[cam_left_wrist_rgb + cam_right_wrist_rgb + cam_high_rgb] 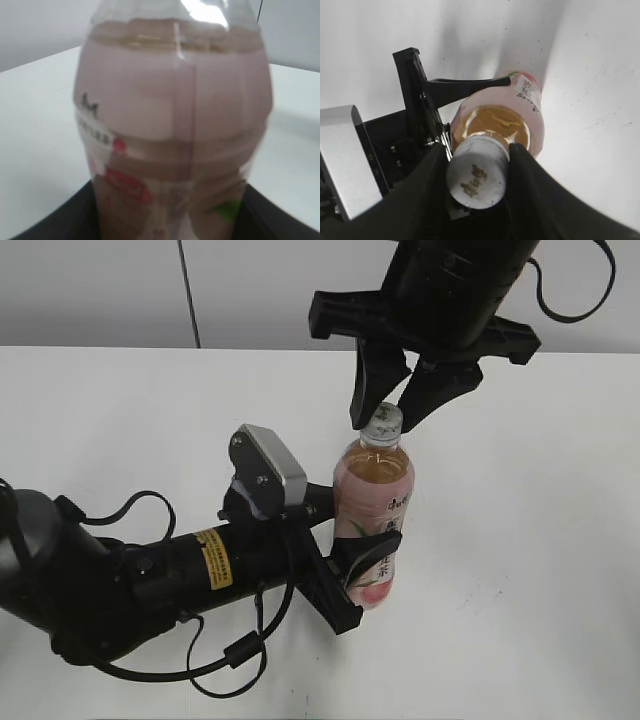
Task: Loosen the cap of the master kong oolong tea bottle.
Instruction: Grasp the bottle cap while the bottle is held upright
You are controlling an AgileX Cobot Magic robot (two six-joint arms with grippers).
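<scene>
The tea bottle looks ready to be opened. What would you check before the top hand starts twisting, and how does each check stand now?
1. Tea bottle upright on the table: ok.
2. Left hand clamped round the bottle's lower body: ok.
3. Right hand centred over the cap, one finger on each side: ok.
4. Right fingers pressing firmly on the cap: cannot tell; they look against it, but the grip is unclear.
5. Cap fully on the neck, untilted: ok.
6. Table around the bottle free of obstacles: ok.
</scene>
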